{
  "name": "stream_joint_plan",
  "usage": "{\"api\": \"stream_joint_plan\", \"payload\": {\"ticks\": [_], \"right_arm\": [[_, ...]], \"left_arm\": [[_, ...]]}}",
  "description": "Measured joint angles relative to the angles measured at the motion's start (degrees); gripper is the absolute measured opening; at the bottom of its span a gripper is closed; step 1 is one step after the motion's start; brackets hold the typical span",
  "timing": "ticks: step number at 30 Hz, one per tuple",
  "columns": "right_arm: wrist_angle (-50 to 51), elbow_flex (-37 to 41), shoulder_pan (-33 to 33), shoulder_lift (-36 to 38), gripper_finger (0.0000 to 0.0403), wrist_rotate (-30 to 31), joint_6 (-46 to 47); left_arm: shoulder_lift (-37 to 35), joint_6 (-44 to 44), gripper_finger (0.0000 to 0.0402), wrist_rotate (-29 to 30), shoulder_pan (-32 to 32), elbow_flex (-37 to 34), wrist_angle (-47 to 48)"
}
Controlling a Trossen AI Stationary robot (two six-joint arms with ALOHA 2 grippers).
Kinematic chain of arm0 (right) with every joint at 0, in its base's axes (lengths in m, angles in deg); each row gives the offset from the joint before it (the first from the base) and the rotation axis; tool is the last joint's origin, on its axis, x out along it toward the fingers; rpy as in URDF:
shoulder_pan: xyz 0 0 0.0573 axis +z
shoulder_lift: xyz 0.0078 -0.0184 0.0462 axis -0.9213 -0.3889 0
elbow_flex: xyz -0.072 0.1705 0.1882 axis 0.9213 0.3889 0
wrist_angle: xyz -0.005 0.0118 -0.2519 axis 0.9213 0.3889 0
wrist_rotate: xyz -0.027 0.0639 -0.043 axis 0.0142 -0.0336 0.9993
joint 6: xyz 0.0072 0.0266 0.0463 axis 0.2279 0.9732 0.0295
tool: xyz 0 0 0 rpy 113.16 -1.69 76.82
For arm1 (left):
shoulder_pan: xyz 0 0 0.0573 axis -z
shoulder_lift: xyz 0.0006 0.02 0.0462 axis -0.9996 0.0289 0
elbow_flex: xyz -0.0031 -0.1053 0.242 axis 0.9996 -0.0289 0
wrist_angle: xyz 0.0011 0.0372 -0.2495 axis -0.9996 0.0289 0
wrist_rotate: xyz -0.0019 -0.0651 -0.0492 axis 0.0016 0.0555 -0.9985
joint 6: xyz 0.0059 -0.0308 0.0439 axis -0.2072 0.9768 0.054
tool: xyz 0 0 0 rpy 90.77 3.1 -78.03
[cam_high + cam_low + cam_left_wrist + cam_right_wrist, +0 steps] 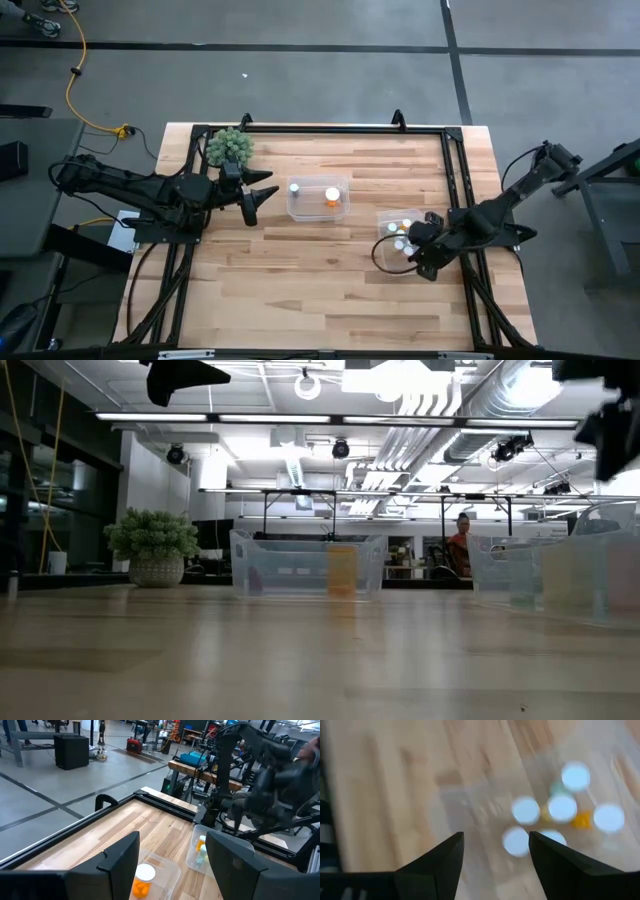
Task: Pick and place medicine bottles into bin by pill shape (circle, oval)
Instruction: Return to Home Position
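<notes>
**Table** (300, 290): pale wooden planks with a black frame along the edges.

**Middle bin** (312, 207): clear tub near the table's centre. It holds two medicine bottles (332, 196), set apart from each other. One shows an orange body, the other a white cap.

**Right-hand bin** (384, 216): clear tub near the table's right edge. It holds a close cluster of white-capped bottles (562, 806), with green and orange showing among the caps. The count cannot be told.

**Left gripper** (262, 197): just left of the middle bin and beside the plant. Its fingers (120, 865) are spread wide and hold nothing. The orange bottle shows between them in the left wrist view.

**Right gripper** (418, 252): above the right-hand bin. Its fingers (435, 865) are spread and empty, and the cluster of caps lies beyond them.

**Plant** (230, 147): green and spiky, in a pale pot at the table's back left.

**Person** (460, 540): dressed in red, far off in the room behind the table.
</notes>
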Motion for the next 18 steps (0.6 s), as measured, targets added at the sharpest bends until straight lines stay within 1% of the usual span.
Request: {"api": "stream_joint_plan", "payload": {"ticks": [2,4,7,9,11,13,15,18], "right_arm": [[-0.42,-1.89,-0.37,2.20,0.0217,0.87,-0.74],[-2.56,-3.17,-1.19,3.97,0.0217,3.72,-0.97],[-9.28,-3.45,-3.90,5.17,0.0217,8.13,-3.90],[-14.25,-3.45,-7.08,4.75,0.0217,8.52,-7.76],[-19.93,-3.45,-10.96,3.54,0.0217,7.56,-12.78],[-25.99,-3.45,-15.22,1.67,0.0217,5.18,-19.14],[-32.76,-3.45,-19.60,-0.28,0.0217,1.99,-24.96],[-45.76,-3.45,-25.64,-3.55,0.0217,-3.95,-31.82]], "left_arm": [[0.00,0.00,0.0217,-0.13,0.00,0.00,0.00],[0.00,0.02,0.0217,-0.17,0.00,0.00,-0.02],[0.00,0.00,0.0217,-1.40,0.00,0.00,-0.24],[0.00,0.00,0.0217,-3.26,0.00,-0.01,-0.95],[0.00,-0.01,0.0217,-5.75,0.02,-0.02,-1.68],[0.00,-0.02,0.0217,-8.05,0.02,-0.02,-2.10],[0.00,-0.35,0.0217,-9.62,0.02,-0.02,-2.97],[-0.02,-2.19,0.0217,-10.88,0.02,-0.02,-3.75]]}}
